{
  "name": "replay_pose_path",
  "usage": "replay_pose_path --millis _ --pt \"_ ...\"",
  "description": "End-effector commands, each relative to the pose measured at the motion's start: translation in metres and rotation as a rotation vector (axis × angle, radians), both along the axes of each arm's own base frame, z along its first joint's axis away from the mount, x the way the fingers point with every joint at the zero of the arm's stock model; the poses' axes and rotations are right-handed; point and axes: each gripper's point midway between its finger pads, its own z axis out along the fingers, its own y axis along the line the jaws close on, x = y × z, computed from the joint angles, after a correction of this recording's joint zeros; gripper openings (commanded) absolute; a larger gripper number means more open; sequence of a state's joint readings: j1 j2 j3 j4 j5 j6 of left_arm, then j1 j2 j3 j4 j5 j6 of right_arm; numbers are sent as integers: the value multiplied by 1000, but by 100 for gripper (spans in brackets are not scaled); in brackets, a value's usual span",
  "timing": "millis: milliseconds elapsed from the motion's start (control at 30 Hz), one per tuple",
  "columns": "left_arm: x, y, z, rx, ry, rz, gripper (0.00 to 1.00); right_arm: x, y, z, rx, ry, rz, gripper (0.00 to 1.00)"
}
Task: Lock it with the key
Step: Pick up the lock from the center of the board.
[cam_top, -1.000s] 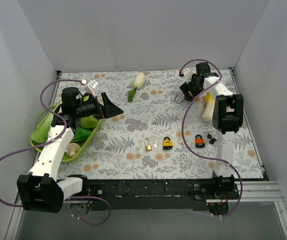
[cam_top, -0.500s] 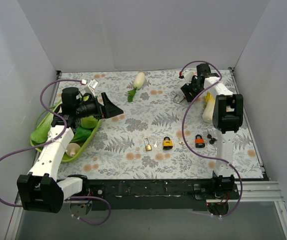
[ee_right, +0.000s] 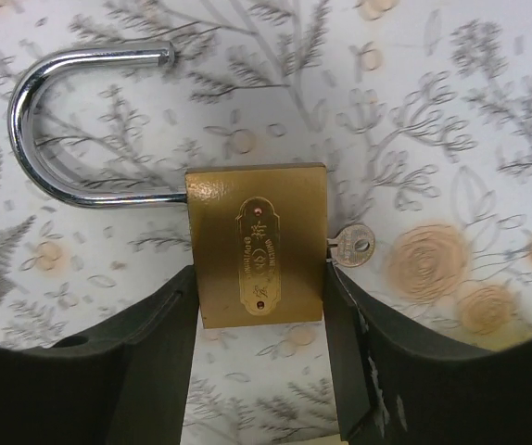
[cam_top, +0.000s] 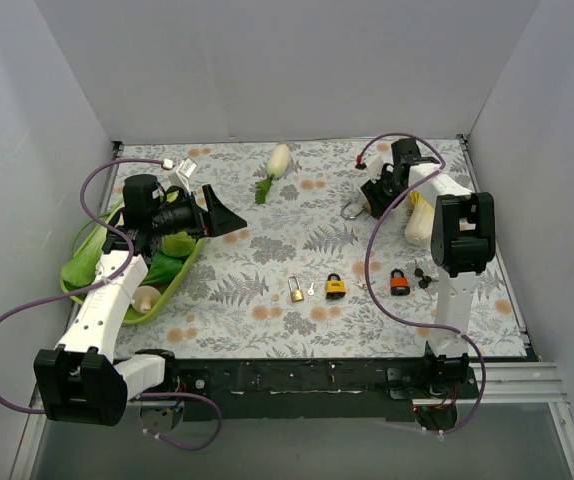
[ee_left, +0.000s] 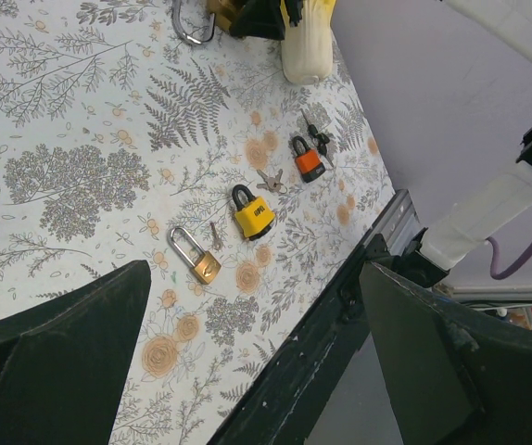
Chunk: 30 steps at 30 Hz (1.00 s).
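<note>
Right pincer (ee_right: 259, 287) clamps the brass padlock (ee_right: 259, 243), shackle swung open, key (ee_right: 351, 246) at its base; it has drifted back over the bench (cam_top: 267, 250), far right. Left pincer (ee_left: 252, 311) stays agape.

The table (cam_top: 267, 262) is overlooked from above and behind. 3 small padlocks (ee_left: 252, 211), far ahead of the left claw (ee_left: 255, 269), are shared. The brass padlock (ee_right: 259, 246) in the right claw (ee_right: 260, 274) is seen close.

key (ee_right: 352, 246) lies against the padlock's (ee_right: 259, 243) right side.
</note>
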<state>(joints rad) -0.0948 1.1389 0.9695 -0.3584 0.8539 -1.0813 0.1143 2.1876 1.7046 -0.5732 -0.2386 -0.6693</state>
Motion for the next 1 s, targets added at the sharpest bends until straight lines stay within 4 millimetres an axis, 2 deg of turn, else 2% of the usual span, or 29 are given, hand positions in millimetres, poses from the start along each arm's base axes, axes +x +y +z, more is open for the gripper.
replay_pose_path --millis 0,33,233,367,433,633,700,800,933,967 --pt "-4 0 6 -8 -26 -16 98 -24 26 27 69 -4 1 1" --pt "-4 0 5 -9 -20 -17 98 -25 31 39 84 -23 -2 1" --pt "-1 -2 -5 -12 -26 -27 98 -23 50 76 171 -53 -26 1" --pt "5 -2 -1 12 -96 -56 97 -27 61 96 231 -46 -56 1" --pt "9 -2 3 34 -149 -76 96 -36 69 104 255 -18 -46 1" --pt "18 -1 6 190 -478 -197 92 -70 88 113 332 94 -61 1" --pt "19 -9 1 257 -614 -268 91 -80 92 112 347 121 -80 1" --pt "22 -30 -13 357 -726 -353 90 -87 97 110 368 147 -91 1" --pt "32 -67 -45 427 -716 -445 84 -94 106 112 399 170 -89 1" --pt "40 -76 -64 443 -679 -467 83 -96 108 113 404 177 -89 1"
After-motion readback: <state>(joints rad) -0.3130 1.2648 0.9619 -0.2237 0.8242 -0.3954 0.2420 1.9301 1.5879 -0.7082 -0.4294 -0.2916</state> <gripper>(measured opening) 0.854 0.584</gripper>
